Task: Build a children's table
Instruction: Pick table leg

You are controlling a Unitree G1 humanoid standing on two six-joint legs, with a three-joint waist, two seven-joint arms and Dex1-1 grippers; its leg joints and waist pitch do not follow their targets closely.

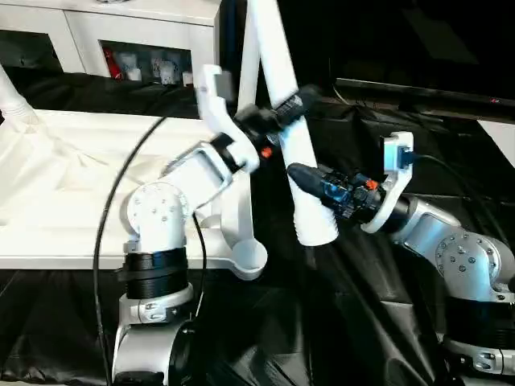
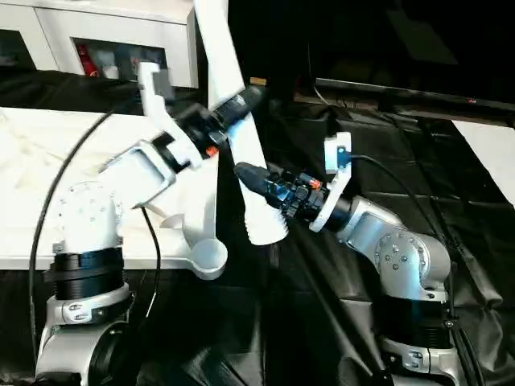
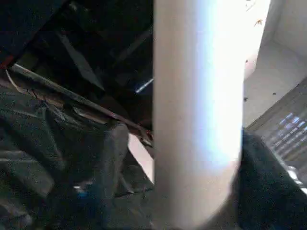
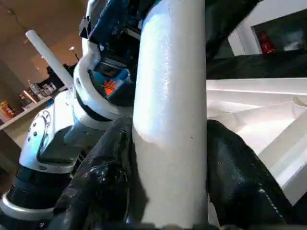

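Nearest lies crumpled black plastic sheeting [image 1: 346, 322], spread over the surface below both silver forearms. Above it the right gripper [image 1: 310, 178] has its black jaws closed on the lower part of a long white cylindrical tube leg [image 1: 291, 145], just above the leg's ribbed open end, which hangs clear of the sheeting. Higher on the same leg the left gripper [image 1: 290, 107] clamps its jaws around the tube; the leg stands nearly upright, leaning slightly, its top leaving the picture.

Just beside the leg's lower end sits a round corner socket [image 1: 249, 261] of the white plastic rectangular tabletop [image 1: 72, 185], which lies with its ribbed underside up on the robot's left. A second white tube leg [image 1: 12, 100] rises from its far left corner.

Beyond the tabletop stands a white cabinet with glass doors [image 1: 121, 40], small objects showing behind the glass. To the right a dark flat screen [image 1: 418, 96] stands beyond the sheeting.
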